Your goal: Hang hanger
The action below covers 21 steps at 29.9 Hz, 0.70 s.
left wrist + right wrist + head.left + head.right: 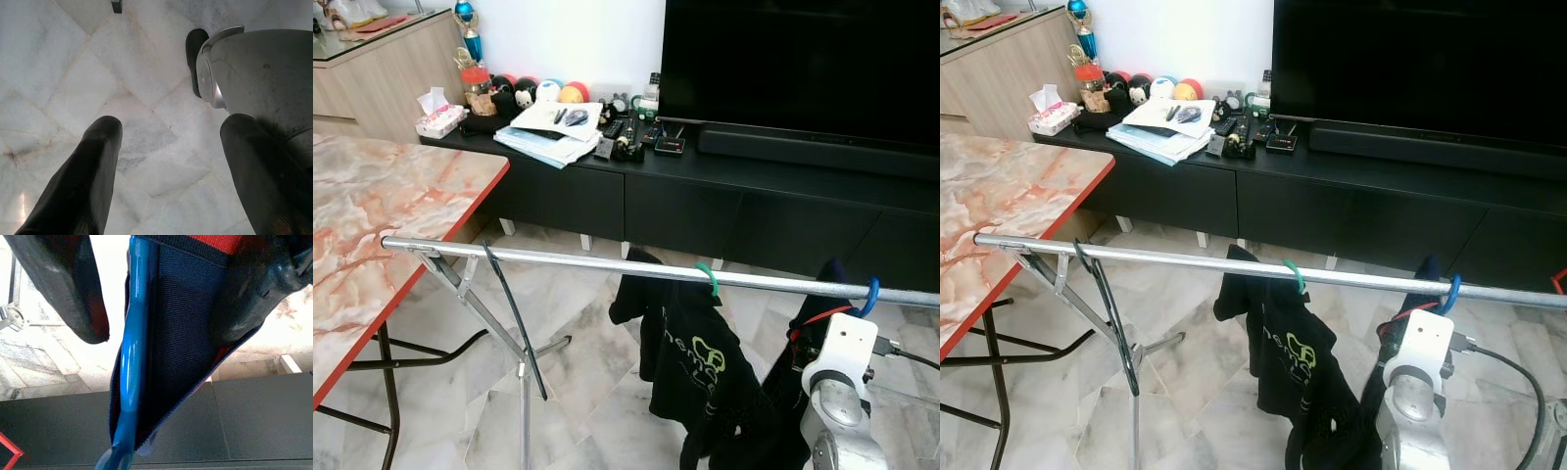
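While the right pincer (156,308) stands with its fingers parted on either side of the blue hanger (131,357) and its navy garment (183,333), not visibly clamped, the blue hook (871,294) sits over the metal rail (607,262). The hanging looks all but finished; next the arm should draw back without tugging the cloth. The left pincer (166,166), spread and empty, points at the marble floor (63,63). Further along the rail hangs a black shirt (690,362) on a green hanger (708,277). Beyond stand the marble worktop (382,215) and TV cabinet (705,196). The head views show the hook on the rail; the right wrist view shows the fingers.
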{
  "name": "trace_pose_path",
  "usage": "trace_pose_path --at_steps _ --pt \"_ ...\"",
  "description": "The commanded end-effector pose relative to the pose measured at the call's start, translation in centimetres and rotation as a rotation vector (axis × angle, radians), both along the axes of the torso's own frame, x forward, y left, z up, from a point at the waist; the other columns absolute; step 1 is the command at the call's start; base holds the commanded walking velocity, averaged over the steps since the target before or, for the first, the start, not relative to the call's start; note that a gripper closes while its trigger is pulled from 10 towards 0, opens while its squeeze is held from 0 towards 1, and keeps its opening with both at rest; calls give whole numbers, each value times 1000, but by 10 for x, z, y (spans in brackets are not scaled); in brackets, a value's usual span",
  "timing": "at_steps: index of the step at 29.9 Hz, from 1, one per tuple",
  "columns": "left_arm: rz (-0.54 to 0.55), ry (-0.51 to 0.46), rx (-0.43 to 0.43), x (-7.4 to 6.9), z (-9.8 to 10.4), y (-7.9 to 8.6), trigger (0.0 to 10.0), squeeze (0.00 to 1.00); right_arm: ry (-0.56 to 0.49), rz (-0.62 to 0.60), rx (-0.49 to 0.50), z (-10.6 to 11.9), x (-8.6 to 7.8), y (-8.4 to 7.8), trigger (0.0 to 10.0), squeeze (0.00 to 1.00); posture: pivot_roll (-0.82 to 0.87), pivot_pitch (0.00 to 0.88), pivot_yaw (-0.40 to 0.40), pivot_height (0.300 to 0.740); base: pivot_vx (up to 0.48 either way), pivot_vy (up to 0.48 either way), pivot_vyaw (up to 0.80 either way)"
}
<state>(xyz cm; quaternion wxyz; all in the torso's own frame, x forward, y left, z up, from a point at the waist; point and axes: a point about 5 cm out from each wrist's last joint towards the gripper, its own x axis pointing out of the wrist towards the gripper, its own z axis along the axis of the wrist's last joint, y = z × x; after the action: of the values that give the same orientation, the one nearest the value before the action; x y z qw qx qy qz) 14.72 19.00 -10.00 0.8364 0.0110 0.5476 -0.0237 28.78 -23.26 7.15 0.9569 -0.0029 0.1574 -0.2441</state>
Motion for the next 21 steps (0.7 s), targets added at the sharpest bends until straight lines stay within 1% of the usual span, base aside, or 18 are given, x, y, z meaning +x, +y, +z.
trace_pose_path --at_steps 1,2,3,4,6,7,9,11,14,15,16,17,21 --pt "-57 -50 -99 12 3 -24 10000 0 -16 -14 18 -1 0 2 10000 0 7 93 36 740 0 0 0" --pt "-58 -50 -97 13 3 -24 10000 0 -54 -10 25 3 1 4 10000 0 8 93 37 740 0 0 0" --pt "-58 -50 -97 13 3 -24 10000 0 -54 -10 25 3 1 4 10000 0 8 93 37 740 0 0 0" --pt "-59 -51 -95 13 3 -24 10000 0 -75 -7 40 5 1 6 10000 0 6 92 37 740 0 0 0" --pt "-59 -51 -94 13 4 -23 10000 0 -74 -6 52 4 0 8 10000 0 6 92 38 740 0 0 0" --pt "-61 -52 -93 13 4 -23 10000 0 -48 0 68 -1 -5 14 10000 0 4 93 38 740 0 0 0" --pt "-61 -52 -93 13 4 -23 10000 0 -40 3 71 -3 -6 15 10000 0 4 93 38 740 0 0 0" --pt "-63 -53 -94 14 4 -23 10000 0 -3 -12 123 -12 -15 21 10000 0 2 93 40 740 0 0 0" --pt "-66 -54 -94 14 4 -23 10000 0 20 -36 168 -17 -20 23 10000 0 2 93 40 740 0 0 0" --pt "-68 -54 -94 14 4 -23 10000 0 22 -52 199 -18 -22 23 10000 0 -1 94 39 740 0 0 0" --pt "-68 -54 -94 14 4 -23 10000 0 22 -52 199 -18 -22 23 10000 0 -1 94 39 740 0 0 0" --pt "-69 -54 -94 14 4 -23 10000 0 19 -67 244 -18 -22 23 10000 0 -2 93 39 740 0 0 0" --pt "-70 -54 -93 14 4 -24 10000 0 10 -80 314 -16 -18 22 10000 0 -4 93 37 740 0 0 0"
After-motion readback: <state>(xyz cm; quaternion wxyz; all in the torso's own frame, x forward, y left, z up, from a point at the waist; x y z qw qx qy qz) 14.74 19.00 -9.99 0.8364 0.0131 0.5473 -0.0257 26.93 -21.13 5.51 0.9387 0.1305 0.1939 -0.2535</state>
